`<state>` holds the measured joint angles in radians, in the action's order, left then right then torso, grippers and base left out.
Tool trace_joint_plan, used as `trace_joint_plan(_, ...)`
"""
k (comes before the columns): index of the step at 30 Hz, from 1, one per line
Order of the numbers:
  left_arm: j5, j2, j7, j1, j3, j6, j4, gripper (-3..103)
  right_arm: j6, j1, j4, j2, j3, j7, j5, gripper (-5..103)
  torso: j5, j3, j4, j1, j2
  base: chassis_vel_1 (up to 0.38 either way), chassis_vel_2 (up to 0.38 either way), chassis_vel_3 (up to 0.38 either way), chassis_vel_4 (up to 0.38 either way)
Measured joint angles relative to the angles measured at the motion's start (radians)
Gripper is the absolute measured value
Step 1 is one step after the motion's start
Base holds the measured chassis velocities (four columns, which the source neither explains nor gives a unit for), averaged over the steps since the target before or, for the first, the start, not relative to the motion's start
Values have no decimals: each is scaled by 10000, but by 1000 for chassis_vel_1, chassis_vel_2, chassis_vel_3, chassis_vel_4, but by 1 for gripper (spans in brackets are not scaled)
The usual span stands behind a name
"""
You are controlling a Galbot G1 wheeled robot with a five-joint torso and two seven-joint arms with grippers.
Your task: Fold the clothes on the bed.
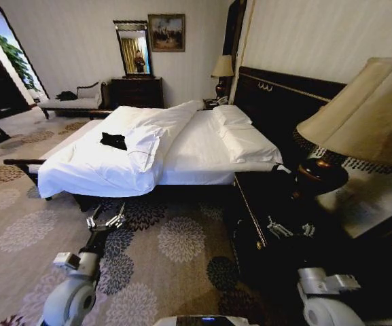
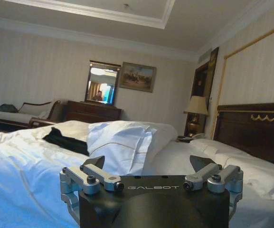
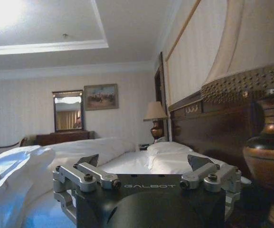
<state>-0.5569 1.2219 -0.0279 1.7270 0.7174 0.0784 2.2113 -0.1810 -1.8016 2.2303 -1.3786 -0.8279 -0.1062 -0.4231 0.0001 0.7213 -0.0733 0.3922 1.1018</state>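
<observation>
Centre-left of the head view: black T-shirt (image 1: pixel 114 141) lies crumpled on the white duvet (image 1: pixel 94 170) of the bed (image 1: pixel 182 153), near the foot-side half, just beside a folded-back ridge of duvet. Shirt is untouched, well apart from both claws.

Left claw (image 1: pixel 106 222) sits lower left of the head frame, over the patterned carpet (image 1: pixel 175 238) short of the bed edge, fingers spread, released, holding nothing. In the left wrist view the claw (image 2: pixel 146 166) faces the bed with the shirt (image 2: pixel 65 141) at mid-left, beyond it.

Right claw (image 1: pixel 289 229) is lower right of the head frame, over the dark nightstand (image 1: pixel 250 224) beside the lamp (image 1: pixel 359 129). Also spread and released, nothing in it. Right wrist view: claw (image 3: pixel 144 164) points along the bed toward the pillows (image 3: pixel 170 151), lamp base (image 3: pixel 269 156) close at the frame's right edge.

Dark headboard (image 1: pixel 284 102) runs along the upper right of the head view.
</observation>
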Motion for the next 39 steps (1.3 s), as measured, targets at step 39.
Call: trace_joint_plan(39, 1428, 1050, -326, -166, -186, -308, -877, 100, -1323, -266, -465, -918, 389, 479, 1713, 100, -1, 0, -1, 1, -1, 0, 0, 0, 0)
